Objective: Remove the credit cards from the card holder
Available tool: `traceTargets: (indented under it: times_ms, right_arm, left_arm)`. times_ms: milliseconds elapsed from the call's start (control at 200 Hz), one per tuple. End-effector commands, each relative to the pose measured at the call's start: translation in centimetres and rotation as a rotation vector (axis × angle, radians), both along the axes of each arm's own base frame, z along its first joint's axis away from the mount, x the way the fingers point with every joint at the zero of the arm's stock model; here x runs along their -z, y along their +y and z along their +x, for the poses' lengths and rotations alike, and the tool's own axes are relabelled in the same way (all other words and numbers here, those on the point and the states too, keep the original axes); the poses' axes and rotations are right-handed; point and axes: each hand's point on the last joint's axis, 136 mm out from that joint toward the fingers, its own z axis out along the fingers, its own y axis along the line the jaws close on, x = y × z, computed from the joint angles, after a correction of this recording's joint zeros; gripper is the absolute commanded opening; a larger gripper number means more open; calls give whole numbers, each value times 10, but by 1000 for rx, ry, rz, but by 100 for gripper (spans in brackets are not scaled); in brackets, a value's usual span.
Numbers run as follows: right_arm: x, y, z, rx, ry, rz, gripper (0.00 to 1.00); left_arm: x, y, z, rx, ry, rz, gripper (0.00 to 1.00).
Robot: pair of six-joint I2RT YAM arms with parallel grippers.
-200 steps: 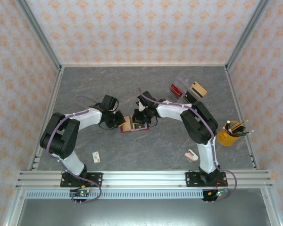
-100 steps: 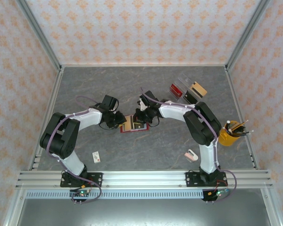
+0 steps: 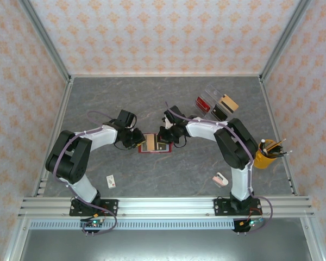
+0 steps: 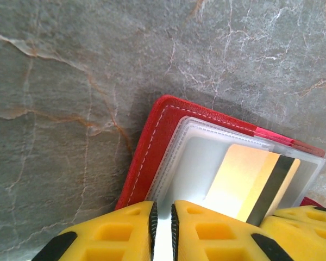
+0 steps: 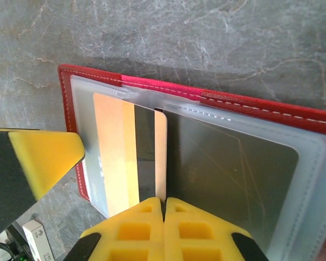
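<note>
The card holder lies open and flat at the middle of the worktop, well away from every edge, its pale clear pockets facing up. A yellowish credit card with a black stripe sits in one pocket. It stands partly out of the slot, and its corner reaches the centre fold. A grey credit card lies fully under the clear cover of the other pocket.

The right gripper has its jaws pressed together, and its tips rest at the near edge of the yellowish credit card. The left gripper is at the card holder's outer edge on the same half, its jaws a thin slit apart. Whether they nip the pocket's edge is not clear from this close view.

A clear tray sits toward the far right corner. A yellow cup of pens stands by the right edge, and a small white card lies near the near left corner.
</note>
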Motion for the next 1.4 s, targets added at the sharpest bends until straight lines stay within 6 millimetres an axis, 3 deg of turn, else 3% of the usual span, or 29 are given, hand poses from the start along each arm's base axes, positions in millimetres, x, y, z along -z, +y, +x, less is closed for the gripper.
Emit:
traceTargets:
  times_ms: [0,155,355,636,881,1151,1396]
  right_arm:
    - [-7,-16,2,17,-35,-48,0]
    - [-11,-24,1,21,-46,-60,0]
    - [-22,-37,-1,20,-61,-49,0]
    - [-24,-41,-4,-2,-48,-34,0]
    - [-12,-38,-2,-8,-19,-46,0]
    - [4,-53,1,-17,-25,-110,0]
    - [-10,-68,2,-1,-54,-75,0]
  left_arm:
    - [-10,3,2,20,-36,-5,19]
    - [-27,0,6,34,-90,-21,20]
    - [-32,-7,10,46,-118,-64,22]
    - [-43,-36,17,97,-175,-209,23]
    - [-20,-60,15,137,-108,-215,17]
    - [19,-43,3,114,33,-92,12]
    - [17,-42,3,104,27,-105,11]
